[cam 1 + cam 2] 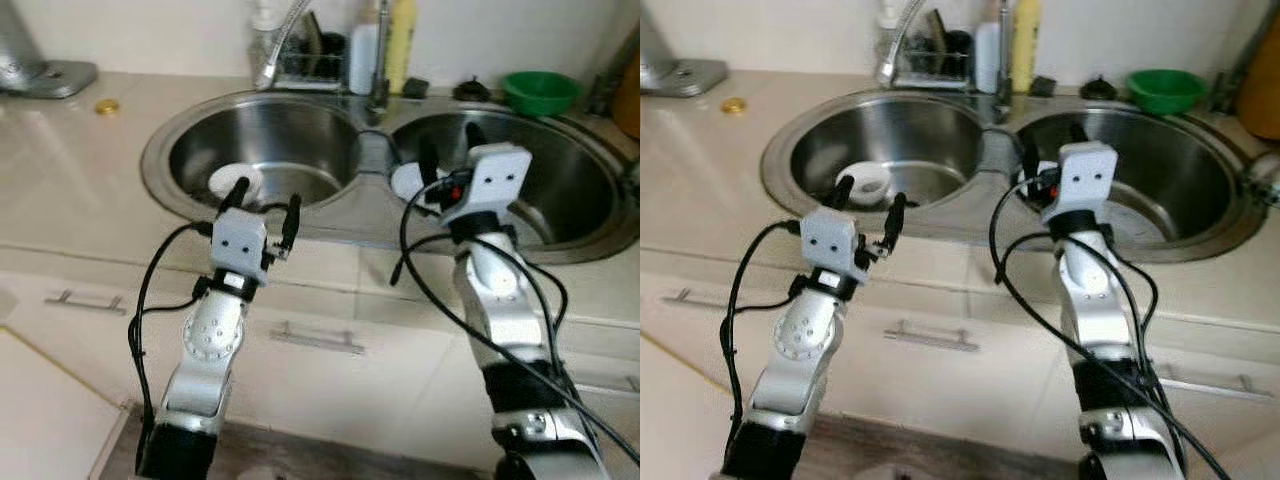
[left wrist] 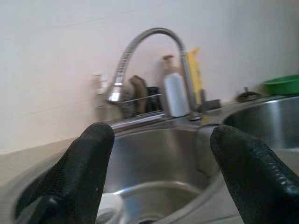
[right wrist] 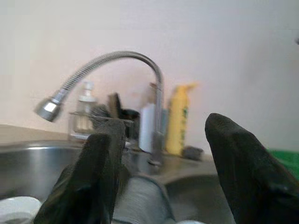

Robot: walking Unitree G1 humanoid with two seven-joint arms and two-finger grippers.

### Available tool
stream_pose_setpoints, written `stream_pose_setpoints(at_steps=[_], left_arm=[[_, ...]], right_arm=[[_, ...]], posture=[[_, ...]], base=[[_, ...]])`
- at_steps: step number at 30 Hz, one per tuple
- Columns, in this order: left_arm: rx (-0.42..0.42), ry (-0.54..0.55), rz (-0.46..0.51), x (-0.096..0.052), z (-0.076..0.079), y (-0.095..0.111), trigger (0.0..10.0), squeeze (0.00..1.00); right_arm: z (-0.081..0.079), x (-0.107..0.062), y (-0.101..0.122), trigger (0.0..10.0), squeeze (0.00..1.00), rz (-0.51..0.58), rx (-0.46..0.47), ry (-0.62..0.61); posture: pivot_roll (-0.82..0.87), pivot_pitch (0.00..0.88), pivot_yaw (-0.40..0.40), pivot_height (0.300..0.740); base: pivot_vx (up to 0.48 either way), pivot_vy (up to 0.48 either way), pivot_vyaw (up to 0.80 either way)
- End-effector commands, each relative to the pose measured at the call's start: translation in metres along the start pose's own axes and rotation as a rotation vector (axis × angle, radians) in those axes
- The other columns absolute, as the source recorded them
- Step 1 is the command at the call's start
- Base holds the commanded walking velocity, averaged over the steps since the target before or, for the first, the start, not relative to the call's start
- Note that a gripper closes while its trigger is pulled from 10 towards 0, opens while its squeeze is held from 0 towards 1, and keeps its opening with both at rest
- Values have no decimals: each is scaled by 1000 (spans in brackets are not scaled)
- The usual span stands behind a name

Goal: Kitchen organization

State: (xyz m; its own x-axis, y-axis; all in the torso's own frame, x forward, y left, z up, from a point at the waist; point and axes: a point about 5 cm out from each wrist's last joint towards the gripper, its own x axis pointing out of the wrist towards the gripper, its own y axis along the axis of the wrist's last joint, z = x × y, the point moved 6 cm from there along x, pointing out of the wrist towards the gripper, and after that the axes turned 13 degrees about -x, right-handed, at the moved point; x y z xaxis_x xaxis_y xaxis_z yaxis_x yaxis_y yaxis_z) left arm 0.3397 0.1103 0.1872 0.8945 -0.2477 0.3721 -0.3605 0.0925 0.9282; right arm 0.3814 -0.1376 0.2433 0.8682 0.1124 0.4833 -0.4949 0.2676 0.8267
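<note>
**Double sink station: both arms raised, grippers unloaded**

Lower frame, nearest: cream cabinet fronts [image 1: 330, 370] with metal bar handles [image 1: 317, 338], running beneath the counter edge.

Lower left: left arm, silver, cabled. Left gripper [image 1: 264, 208] stood at the front rim of the left basin, its two black fingers [image 2: 79, 172] spread apart with nothing between them.

Lower right to centre: right arm, silver, cabled. Right gripper [image 1: 452, 148] stood over the near edge of the right basin, close to the divider; fingers [image 3: 245, 168] likewise parted and holding nothing.

Centre: stainless double sink [image 1: 360, 220] set in a pale countertop [image 1: 80, 190].
- Left basin [image 1: 290, 140]: one white dish or bowl [image 1: 235, 183] lay on the bottom, just beyond the left gripper; exact type could not be told.
- Right basin [image 1: 570, 190]: a white item [image 1: 405, 181] lay near the divider, partly hidden by the right gripper.

Upper centre, behind the sink: curved flexible faucet [image 3: 93, 65]; wire caddy [image 1: 315, 62] with dark utensils; white bottle [image 2: 176, 93]; yellow bottle [image 3: 179, 119], all just beside one another against the wall.

Upper right: green bowl [image 1: 541, 91] on the counter behind the right basin.

Upper left: small gold-coloured round object [image 1: 106, 105] on the countertop, well apart from the sink; a grey metal base [image 1: 45, 75] at the frame's corner.
</note>
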Motion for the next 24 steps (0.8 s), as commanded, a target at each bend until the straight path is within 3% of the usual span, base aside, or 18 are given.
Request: stream_pose_setpoints(at_steps=[1,8,11,17,20,24], left_arm=[[6,7,8,-1,-4,4,10000,0],[9,8,10,-1,-4,5,10000,0],[10,11,11,-2,-5,5,10000,0],[20,13,16,-2,-6,7,10000,0],[45,20,2,-9,-10,6,10000,0],[66,23,-29,-21,-13,5,10000,0]], right_arm=[[-10,-1,7,10000,0,15,-10,33],[-15,-14,3,10000,0,-7,-66,71],[-17,-29,-5,10000,0,-55,-119,90],[-15,-35,-7,10000,0,-69,-135,83],[0,-55,-14,10000,0,-100,-204,46],[4,-76,-19,10000,0,-124,-272,76]], posture=[[25,20,7,740],[24,24,4,740],[21,28,-3,740],[20,31,-5,740],[20,39,-10,740],[15,46,-9,740]], base=[[0,480,0],[0,480,0],[0,341,0],[0,85,0],[0,0,0],[0,0,0]])
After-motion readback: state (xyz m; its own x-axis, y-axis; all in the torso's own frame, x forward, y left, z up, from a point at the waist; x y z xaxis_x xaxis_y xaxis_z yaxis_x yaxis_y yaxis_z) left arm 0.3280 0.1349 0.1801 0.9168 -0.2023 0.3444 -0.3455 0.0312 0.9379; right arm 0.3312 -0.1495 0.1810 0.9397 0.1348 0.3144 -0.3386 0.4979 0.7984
